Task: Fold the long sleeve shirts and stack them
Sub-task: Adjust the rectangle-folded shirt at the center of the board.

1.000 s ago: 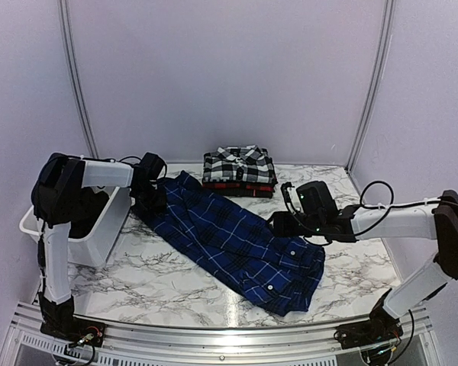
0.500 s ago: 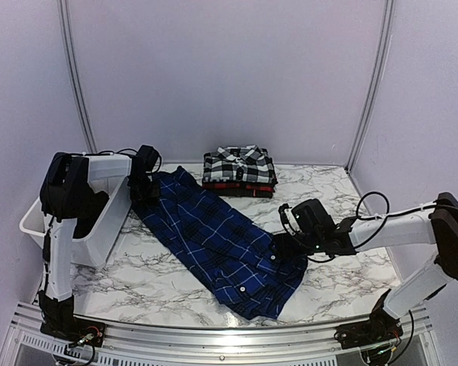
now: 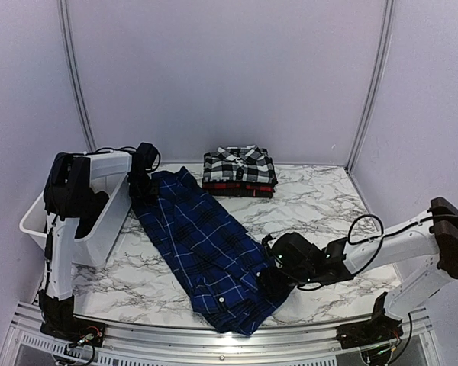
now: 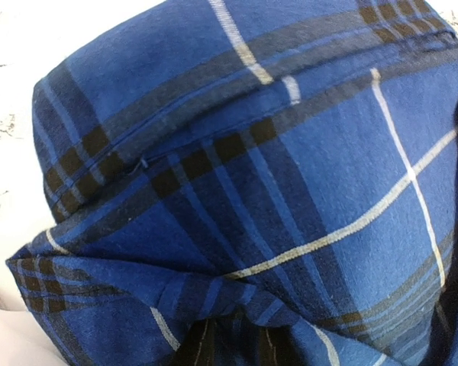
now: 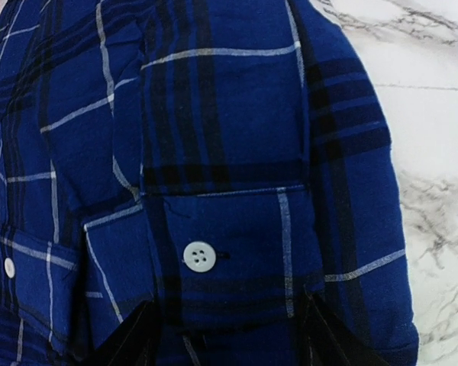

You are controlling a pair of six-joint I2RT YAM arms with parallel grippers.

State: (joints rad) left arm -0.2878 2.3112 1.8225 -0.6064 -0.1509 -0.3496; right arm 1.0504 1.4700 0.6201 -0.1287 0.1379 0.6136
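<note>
A royal blue plaid shirt (image 3: 206, 248) lies stretched in a diagonal from the tub down to the table's near edge. My left gripper (image 3: 142, 188) sits at its far left end. In the left wrist view the blue cloth (image 4: 237, 175) fills the frame and puckers at the bottom, hiding the fingers. My right gripper (image 3: 269, 280) is on the near right end. Its dark fingers (image 5: 140, 339) straddle a buttoned cuff (image 5: 229, 259), with the right gripper (image 5: 233, 332) part open over that fold. At the back, a folded black-and-white shirt (image 3: 239, 163) rests on a red-and-black one (image 3: 240, 187).
A white plastic tub (image 3: 101, 232) stands at the left edge, close against the left arm. Marble table (image 3: 336, 206) shows to the right of the shirt. The metal rail (image 3: 214, 343) runs along the near edge.
My right gripper has pulled its end of the blue shirt toward the near edge and leftward. The shirt now lies longer and narrower. The left gripper edged slightly back.
</note>
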